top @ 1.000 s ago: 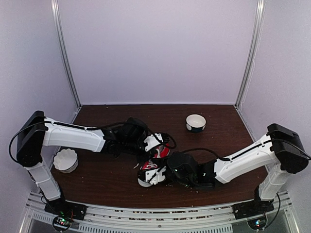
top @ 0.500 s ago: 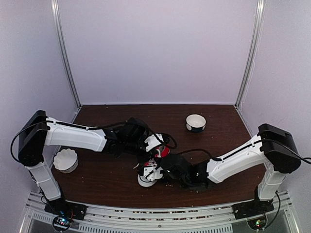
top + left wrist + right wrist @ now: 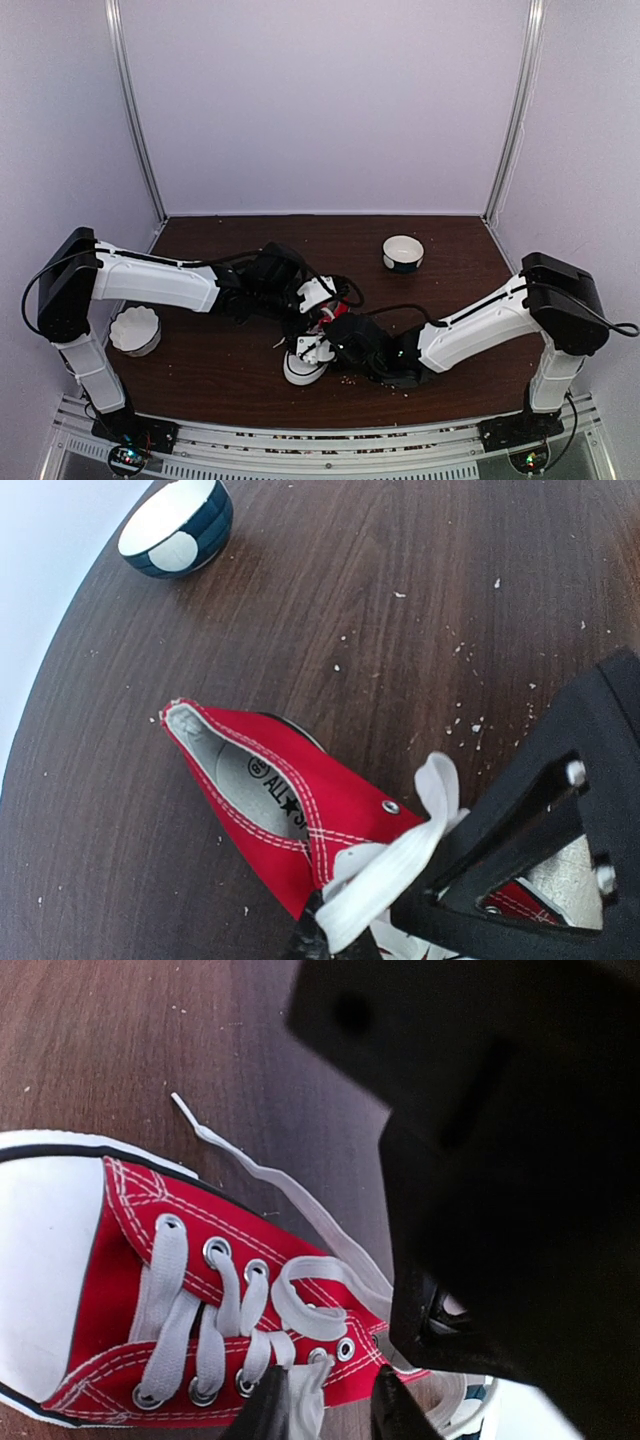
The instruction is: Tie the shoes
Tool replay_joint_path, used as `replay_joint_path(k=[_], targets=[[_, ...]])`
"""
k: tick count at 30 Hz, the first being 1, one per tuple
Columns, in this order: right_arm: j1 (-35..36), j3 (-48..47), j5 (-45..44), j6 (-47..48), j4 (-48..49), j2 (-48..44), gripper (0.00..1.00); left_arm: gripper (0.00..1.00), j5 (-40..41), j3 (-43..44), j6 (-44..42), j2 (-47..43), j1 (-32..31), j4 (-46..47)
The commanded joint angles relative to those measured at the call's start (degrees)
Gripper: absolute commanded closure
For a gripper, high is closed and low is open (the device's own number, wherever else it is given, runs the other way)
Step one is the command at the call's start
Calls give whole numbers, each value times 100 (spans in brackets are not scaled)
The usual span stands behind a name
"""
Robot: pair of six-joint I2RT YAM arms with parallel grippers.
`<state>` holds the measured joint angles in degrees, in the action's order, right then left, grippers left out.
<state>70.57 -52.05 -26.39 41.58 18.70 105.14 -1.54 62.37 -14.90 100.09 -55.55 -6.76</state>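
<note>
The left hand (image 3: 322,300) is clenched on one white lace (image 3: 385,875), just above the opening of the red sneaker (image 3: 125,1215). The right hand (image 3: 330,1405) is only partly closed, and its fingers (image 3: 265,1405) stand on either side of a second lace end (image 3: 305,1392) by the eyelets. The sneaker lies on the surface (image 3: 220,375) between both arms. A dark bowl (image 3: 403,252) is well apart.

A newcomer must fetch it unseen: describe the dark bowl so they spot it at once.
On the brown table, look past the red sneaker in the middle toward the far right corner. The navy bowl stands alone there, white inside, unlike the all-white fluted bowl at the left edge.
</note>
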Motion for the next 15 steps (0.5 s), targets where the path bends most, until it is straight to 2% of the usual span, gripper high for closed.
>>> replay_joint_path(k=[1, 3, 5, 10, 15], targets=[[-67, -152, -206, -100, -149, 133, 80, 100, -92, 184, 1, 76, 35, 44], [-75, -109, -181, -79, -128, 105, 94, 100, -87, 183, -5, 77, 40, 35], [-71, -64, -57, -63, -128, 12, 100, 100, -76, 171, -5, 72, 43, 35], [-61, -72, 681, -205, -635, -374, 100, 100, -73, 164, 36, 80, 76, 41], [-144, 341, 2139, -746, -494, -1133, 100, 100, -131, 160, 131, 95, 162, 27]])
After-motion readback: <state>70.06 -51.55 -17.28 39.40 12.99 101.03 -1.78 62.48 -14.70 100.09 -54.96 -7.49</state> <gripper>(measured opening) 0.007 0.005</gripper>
